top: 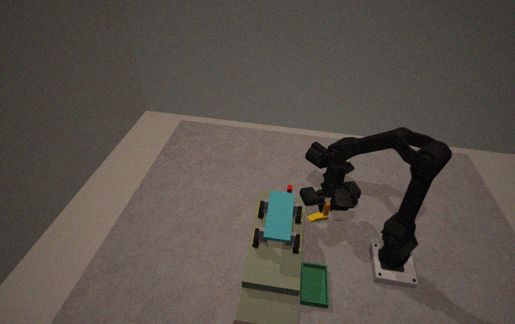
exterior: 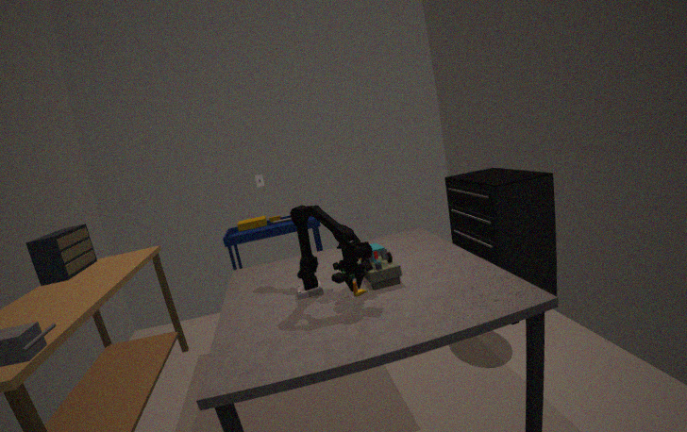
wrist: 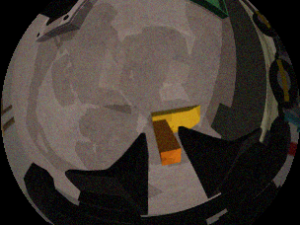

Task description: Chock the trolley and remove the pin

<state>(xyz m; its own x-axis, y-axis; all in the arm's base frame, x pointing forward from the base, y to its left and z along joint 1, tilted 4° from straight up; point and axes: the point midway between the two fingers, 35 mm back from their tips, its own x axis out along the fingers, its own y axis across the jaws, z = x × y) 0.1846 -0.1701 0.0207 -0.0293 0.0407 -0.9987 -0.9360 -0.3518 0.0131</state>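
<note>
The yellow chock (top: 317,217) (exterior: 360,291) (wrist: 185,118) sits on the table beside the ramp (top: 271,269) (exterior: 386,276). Its orange handle (top: 326,209) (wrist: 170,143) stands up between the fingertips of my gripper (wrist: 162,133). The gripper is partly open; a gap shows on the handle's left side in the wrist view, and no firm grip shows. The teal trolley (top: 279,217) (exterior: 377,248) stands on the ramp. The stop pin's red head (top: 289,188) (wrist: 292,149) shows at its uphill end. The green tray (top: 314,303) (wrist: 212,6) lies beside the ramp's lower part. The chock's rubber base is not distinguishable.
The arm's pale base plate (top: 394,278) (exterior: 309,292) is bolted to the table right of the tray in the top view. The ramp's side and the trolley's wheels (top: 298,214) (wrist: 282,81) stand close to the gripper. A wooden bench (exterior: 109,268) and a black cabinet (exterior: 523,230) stand off the table.
</note>
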